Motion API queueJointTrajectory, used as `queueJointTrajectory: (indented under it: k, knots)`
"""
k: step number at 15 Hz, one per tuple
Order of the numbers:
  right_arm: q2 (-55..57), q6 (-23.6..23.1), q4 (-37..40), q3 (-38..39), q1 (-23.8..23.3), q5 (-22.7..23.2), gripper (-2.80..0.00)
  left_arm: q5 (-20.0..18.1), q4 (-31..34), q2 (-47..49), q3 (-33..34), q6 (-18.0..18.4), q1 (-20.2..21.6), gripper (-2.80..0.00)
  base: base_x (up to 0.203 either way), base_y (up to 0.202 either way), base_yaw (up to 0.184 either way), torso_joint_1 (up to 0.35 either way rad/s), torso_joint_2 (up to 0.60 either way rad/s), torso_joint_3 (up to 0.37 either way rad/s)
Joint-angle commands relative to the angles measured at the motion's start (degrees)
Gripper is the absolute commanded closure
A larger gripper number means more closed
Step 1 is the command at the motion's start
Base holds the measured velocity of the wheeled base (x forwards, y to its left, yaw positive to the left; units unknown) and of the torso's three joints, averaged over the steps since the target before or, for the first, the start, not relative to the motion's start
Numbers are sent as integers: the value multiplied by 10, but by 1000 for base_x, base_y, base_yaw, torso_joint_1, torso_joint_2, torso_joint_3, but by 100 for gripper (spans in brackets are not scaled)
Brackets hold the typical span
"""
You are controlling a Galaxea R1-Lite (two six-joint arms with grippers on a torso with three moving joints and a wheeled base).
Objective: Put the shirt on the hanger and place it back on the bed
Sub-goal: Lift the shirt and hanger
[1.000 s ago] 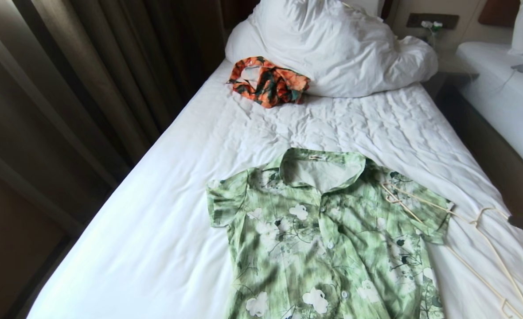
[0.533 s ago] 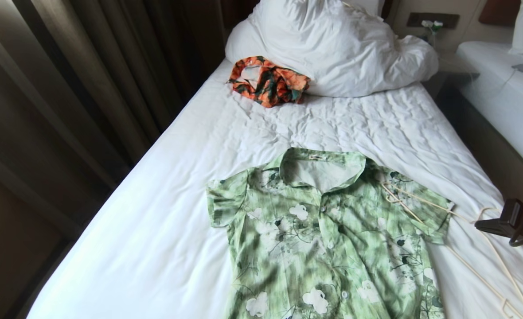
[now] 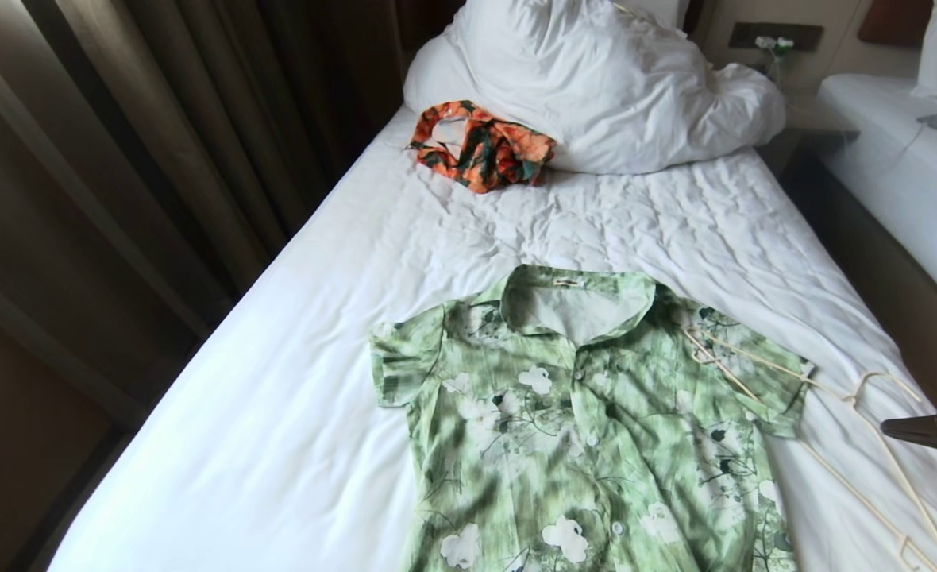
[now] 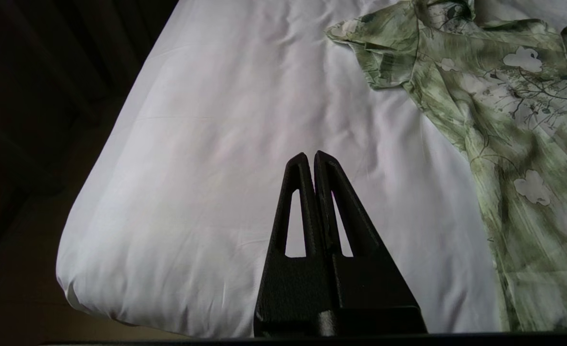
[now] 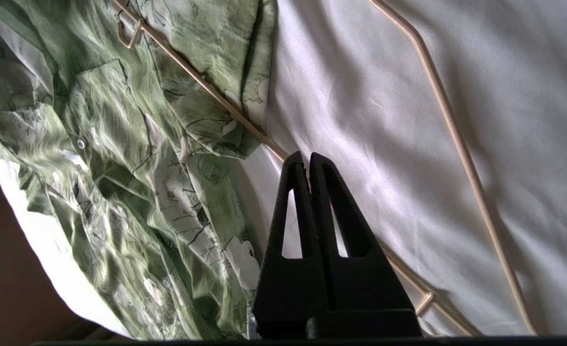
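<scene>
Pressing flat together, the jaws of the right gripper (image 5: 308, 161) hold nothing; they hover above the white sheet, just over one thin rod of the hanger (image 5: 461, 144), beside the shirt's sleeve. In the head view this gripper (image 3: 893, 430) pokes in from the right edge, close to the hanger's (image 3: 865, 469) curved hook. The left gripper (image 4: 311, 159) has its jaws shut and empty too, poised over a bare stretch of sheet near the bed's corner, well apart from the shirt (image 4: 504, 120).

The hanger is a thin cream wire frame with a twisted neck. It lies flat near the right edge of the bed (image 3: 294, 381), one end resting on top of the shirt's sleeve and shoulder, the rest on the sheet.

The shirt (image 3: 588, 421) is spread face up on the near half of the bed, collar open and pointing toward the pillow (image 3: 595, 79), short sleeves out to each side. Its cloth is mottled light and dark green with white flowers and dark leaf outlines, and small pale buttons run down the front. The fabric is rumpled in soft folds.

Farther up, an orange-and-teal garment (image 3: 480, 147) sits crumpled against the pillow.
</scene>
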State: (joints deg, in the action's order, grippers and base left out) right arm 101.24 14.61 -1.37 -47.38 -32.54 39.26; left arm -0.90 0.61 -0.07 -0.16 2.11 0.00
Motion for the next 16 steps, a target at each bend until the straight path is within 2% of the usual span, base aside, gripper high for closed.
queueJointTrajectory:
  k: [1, 4, 7, 8, 9, 13, 15, 16]
  knots:
    - [42, -54, 26, -21, -33, 37, 0, 0, 0, 1, 1, 0, 0, 0, 0, 0, 0, 0, 0, 0]
    - [66, -115, 60, -29, -48, 49, 0, 0, 0, 1, 1, 0, 0, 0, 0, 0, 0, 0, 0, 0]
    - [85, -123, 105, -71, -69, 60, 0, 0, 0, 1, 0, 0, 0, 0, 0, 0, 0, 0, 0, 0]
    - [94, -142, 125, -85, -81, 67, 0, 0, 0, 1, 0, 0, 0, 0, 0, 0, 0, 0, 0, 0]
    - [101, -157, 148, -101, -88, 73, -280, 0, 0, 1, 0, 0, 0, 0, 0, 0, 0, 0, 0, 0]
    - [116, -181, 193, -123, -91, 108, -280, 0, 0, 1, 0, 0, 0, 0, 0, 0, 0, 0, 0, 0]
    - [137, -216, 194, -116, -91, 111, -280, 0, 0, 1, 1, 0, 0, 0, 0, 0, 0, 0, 0, 0]
    - [151, -248, 193, -109, -92, 112, -280, 0, 0, 1, 0, 0, 0, 0, 0, 0, 0, 0, 0, 0]
